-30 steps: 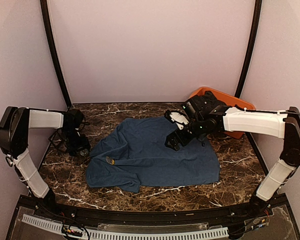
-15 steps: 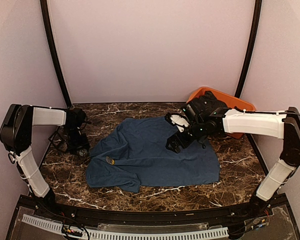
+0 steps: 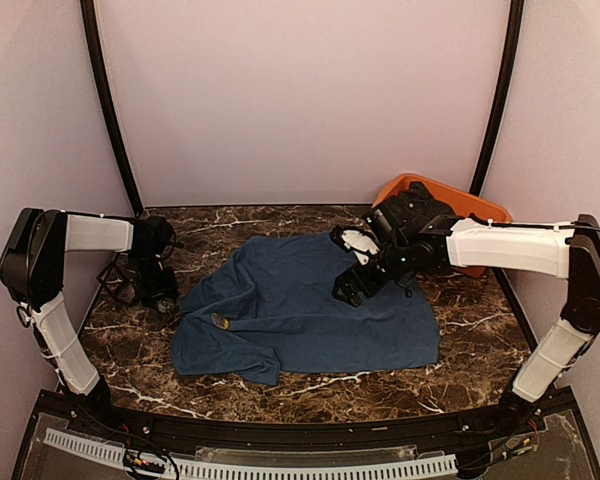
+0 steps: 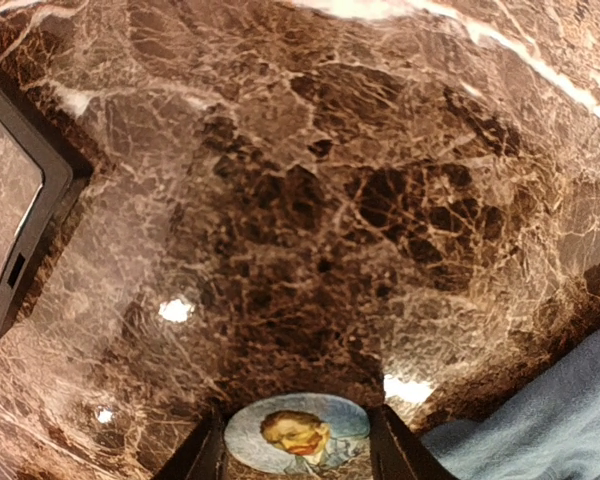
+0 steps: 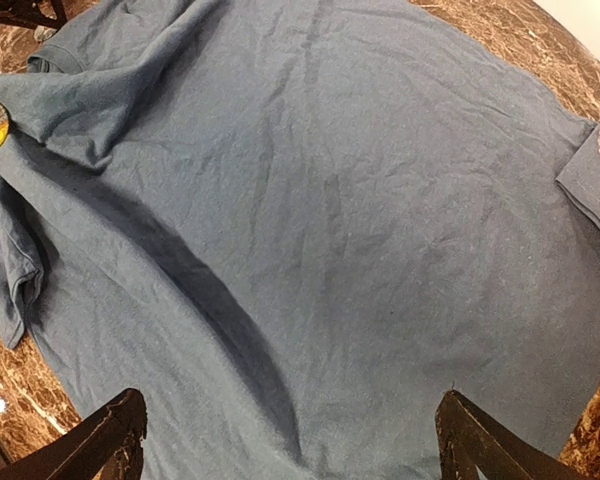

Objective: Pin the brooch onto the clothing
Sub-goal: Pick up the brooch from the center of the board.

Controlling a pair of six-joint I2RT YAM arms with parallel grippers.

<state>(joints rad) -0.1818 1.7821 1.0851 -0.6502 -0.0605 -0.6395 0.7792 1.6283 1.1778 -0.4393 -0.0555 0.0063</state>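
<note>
While R fingers point(image 5: 110, 440) hang wide apart over the navy T-shirt point(image 5: 330, 220), L fingers point(image 4: 400, 460) flank the portrait brooch point(image 4: 296, 440). Can't tell if gripped.

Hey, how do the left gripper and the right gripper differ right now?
The left gripper is over the bare marble tabletop beside the shirt, with a round portrait brooch between its fingers. The right gripper hangs over the shirt with nothing between its fingers. The right gripper's jaws stand wide and the left gripper's are narrower. Both point downward.
</note>
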